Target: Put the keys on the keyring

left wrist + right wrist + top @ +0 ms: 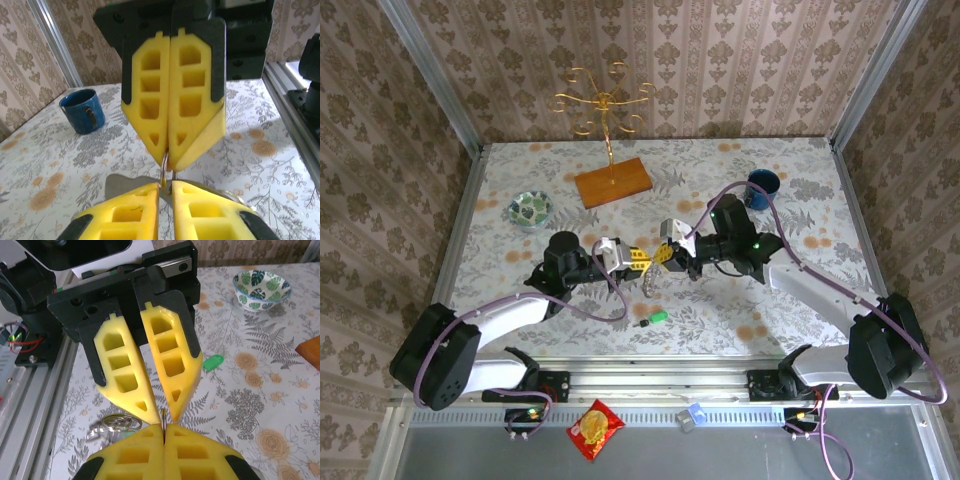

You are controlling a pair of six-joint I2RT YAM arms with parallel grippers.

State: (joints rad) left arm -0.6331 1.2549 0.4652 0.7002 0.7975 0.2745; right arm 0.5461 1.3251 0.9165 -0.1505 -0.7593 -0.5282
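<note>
Jaws: R gripper (169, 159) pinches keyring (163, 172) shut, L gripper (164, 417) a crack apart around it; green key (212, 361) loose on table (260, 405) nr keyring, so prob. unthreaded yet.

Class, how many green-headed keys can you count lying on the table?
1: the key lies on the table near the middle of its front edge. Another may be hidden.
</note>
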